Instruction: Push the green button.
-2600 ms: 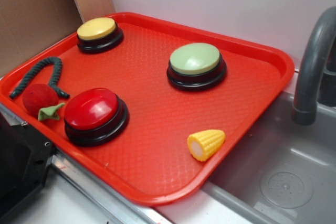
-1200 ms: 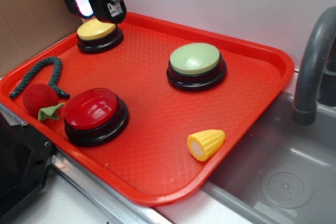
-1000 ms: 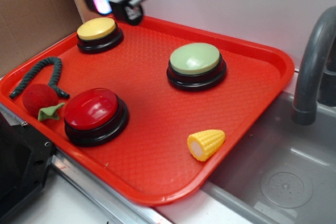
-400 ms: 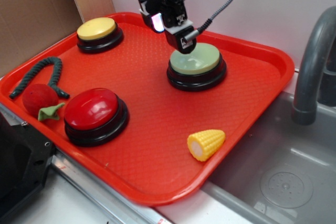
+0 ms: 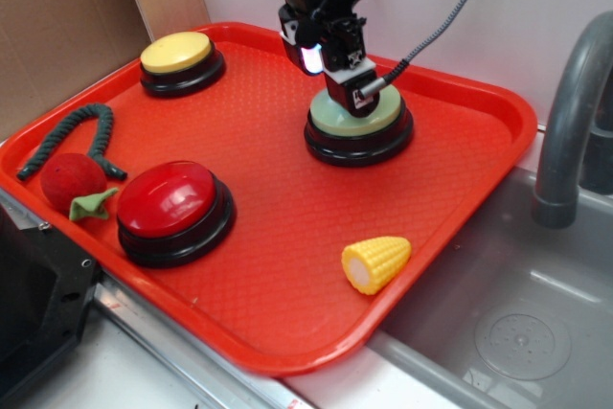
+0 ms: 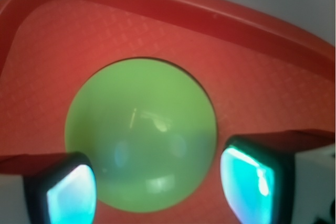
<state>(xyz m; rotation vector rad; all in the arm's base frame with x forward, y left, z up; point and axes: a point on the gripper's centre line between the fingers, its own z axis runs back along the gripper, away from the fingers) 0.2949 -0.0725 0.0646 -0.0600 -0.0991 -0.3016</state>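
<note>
The green button (image 5: 385,118), a pale green dome on a black base, sits at the back right of the red tray (image 5: 287,356). My gripper (image 5: 356,95) hangs straight over the button, its tips just at or barely above the dome; contact cannot be told. In the wrist view the green button (image 6: 140,129) fills the middle. The gripper (image 6: 160,195) is open, and its two glowing fingers (image 6: 68,195) stand apart at either side of the dome's near edge, with nothing held.
A yellow button (image 5: 177,53) stands at the tray's back left and a red button (image 5: 172,200) at the front left. A toy corn (image 5: 375,262), a red plush ball (image 5: 72,179) and a green rope (image 5: 72,136) also lie on the tray. A grey faucet (image 5: 575,112) and sink (image 5: 517,328) are to the right.
The gripper came in at the back left above the yellow button, crossed to the right, and now stands lower, directly over the green button.
</note>
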